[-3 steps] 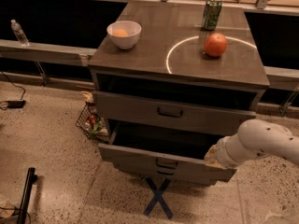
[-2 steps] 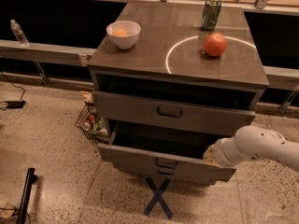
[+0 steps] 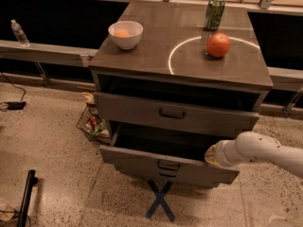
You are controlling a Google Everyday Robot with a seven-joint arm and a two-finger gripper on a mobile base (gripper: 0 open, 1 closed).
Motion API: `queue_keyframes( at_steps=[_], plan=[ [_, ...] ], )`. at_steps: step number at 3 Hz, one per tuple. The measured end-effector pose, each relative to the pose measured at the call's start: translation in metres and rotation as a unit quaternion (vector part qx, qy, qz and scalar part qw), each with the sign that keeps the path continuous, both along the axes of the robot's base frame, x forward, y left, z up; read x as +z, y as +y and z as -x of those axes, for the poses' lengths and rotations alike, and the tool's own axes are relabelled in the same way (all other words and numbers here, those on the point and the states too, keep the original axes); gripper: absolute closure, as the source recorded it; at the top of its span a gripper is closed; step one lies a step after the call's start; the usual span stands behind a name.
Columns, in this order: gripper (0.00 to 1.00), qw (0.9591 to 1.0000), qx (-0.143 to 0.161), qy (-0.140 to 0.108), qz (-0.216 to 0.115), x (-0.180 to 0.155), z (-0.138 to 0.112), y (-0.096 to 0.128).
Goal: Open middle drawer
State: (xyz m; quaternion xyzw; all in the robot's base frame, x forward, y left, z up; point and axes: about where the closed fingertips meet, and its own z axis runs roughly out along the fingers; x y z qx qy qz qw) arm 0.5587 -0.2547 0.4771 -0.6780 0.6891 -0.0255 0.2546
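Note:
The middle drawer (image 3: 142, 161) is grey-brown with a small black bar handle (image 3: 168, 165). It stands pulled out from the cabinet, its dark inside showing behind the front panel. My gripper (image 3: 209, 155) is at the end of the white arm (image 3: 265, 151), which comes in from the right. It sits at the right end of the middle drawer's top edge, just behind the front panel. The top drawer (image 3: 173, 113) above it also stands a little out. The slim bottom drawer (image 3: 166, 176) shows just below.
On the cabinet top (image 3: 151, 56) stand a white bowl (image 3: 125, 34), a green can (image 3: 215, 13) and a red apple (image 3: 218, 45). A wire basket (image 3: 93, 125) sits on the floor left of the cabinet. A blue tape cross (image 3: 160, 200) marks the floor in front.
My arm's end has shifted slightly left along the middle drawer's right end. The drawer stands about as far out as before.

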Motion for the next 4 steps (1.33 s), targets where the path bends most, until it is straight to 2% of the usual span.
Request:
queue_keyframes(
  at_steps=[1, 2, 4],
  plan=[
    [1.00, 1.0000, 0.006, -0.004, -0.005, -0.021, -0.020, -0.005],
    [1.00, 0.9999, 0.011, 0.007, -0.010, -0.042, -0.032, -0.008],
    [1.00, 0.9987, 0.012, 0.048, -0.014, -0.067, -0.015, -0.009]
  ],
)
